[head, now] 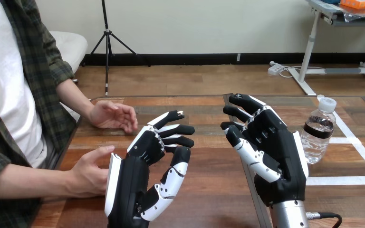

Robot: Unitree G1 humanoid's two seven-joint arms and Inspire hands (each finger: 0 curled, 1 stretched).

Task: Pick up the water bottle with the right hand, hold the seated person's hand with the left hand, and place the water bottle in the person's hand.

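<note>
Now: water bottle (318, 132) upright on the table (209, 190), just right of the right hand (278, 156), well apart from the left hand (133, 178); both hands loosely spread, empty; person's near hand (90, 175) beside the left.

Left: my left hand (135, 183), rising from the lower edge with its white-shelled back outward and its palm turned inward. Its fingers (178, 128) are loosely extended forward and its thumb (175, 170) is spread beneath them, grasping nothing. Right: my right hand (279, 154), upright on its silver forearm (289, 216) with the palm turned inward. Its fingers (241, 100) are parted, slightly bent and empty. The two hands stand side by side, apart.
</note>
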